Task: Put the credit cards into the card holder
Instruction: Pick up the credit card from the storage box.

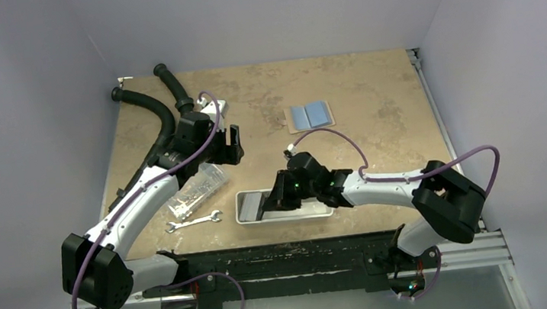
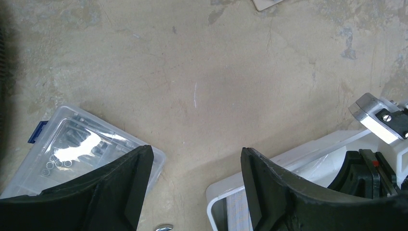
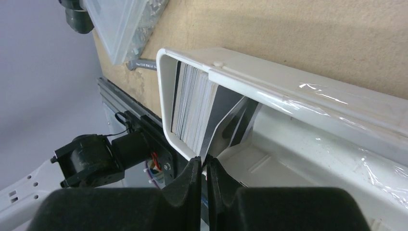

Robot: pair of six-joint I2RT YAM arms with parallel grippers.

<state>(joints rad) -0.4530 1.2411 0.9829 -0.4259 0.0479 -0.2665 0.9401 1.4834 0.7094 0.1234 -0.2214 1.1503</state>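
The card holder (image 1: 309, 115) lies open on the table at the back, its two light blue panels up. The credit cards (image 3: 192, 106) stand on edge as a stack at the left end of a long white tray (image 3: 298, 91). One dark grey card (image 3: 223, 127) leans away from the stack. Its lower edge runs down into my right gripper (image 3: 204, 161), which is shut on it with the fingers almost touching. From above, the right gripper (image 1: 273, 199) sits inside the tray (image 1: 315, 213). My left gripper (image 1: 233, 145) hovers open and empty over bare table (image 2: 197, 154), left of the holder.
A clear plastic box (image 1: 197, 189) of small parts lies left of the tray, and a silver wrench (image 1: 195, 222) lies in front of it. A black corrugated hose (image 1: 154, 109) curves along the back left. The table's near edge is just in front of the tray.
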